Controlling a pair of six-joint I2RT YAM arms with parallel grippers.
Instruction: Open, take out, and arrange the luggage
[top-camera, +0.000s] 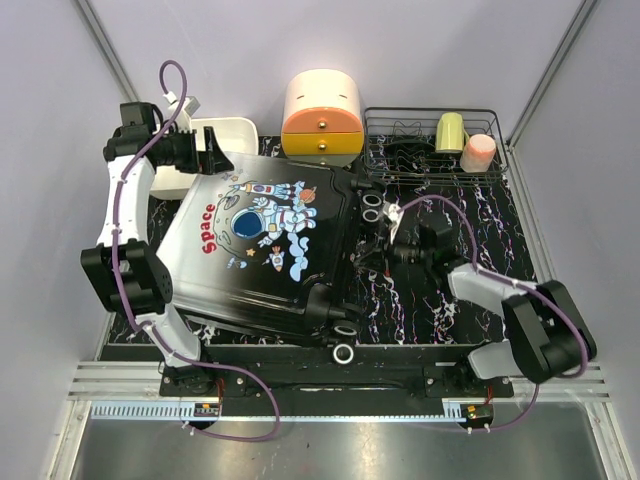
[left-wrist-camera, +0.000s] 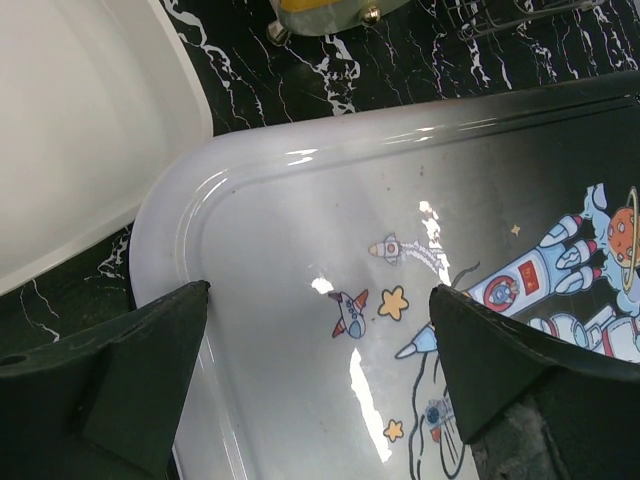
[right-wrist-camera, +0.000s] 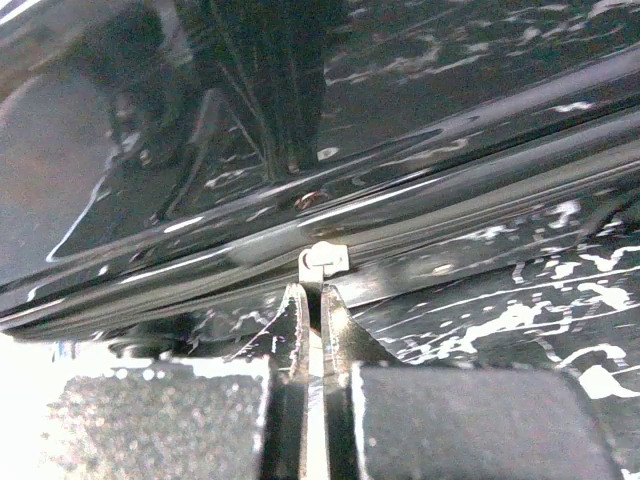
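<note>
While pinching the zip pull on the right-hand edge of the luggage, holding the right gripper low against the seam, jaws drawn together, apparently on the small white tab. Spreading the left gripper over the far left corner of the luggage, jaws standing wide apart on either side of the rounded white shell, clamping nothing; touching or merely hovering, not possible to tell. Finding the luggage lying flat on the tabletop, astronaut side up, lid down, with the cream-and-orange box just beyond its far edge and the white tray just beyond its far left corner. Judging the task as barely getting under way: only the opening step being attempted, seam appearing shut along the stretch in the right wrist view, no lining showing. Leaving nearly everything to do: running the zip round the luggage, lifting the lid, taking out the contents, and arranging them beside the luggage.
</note>
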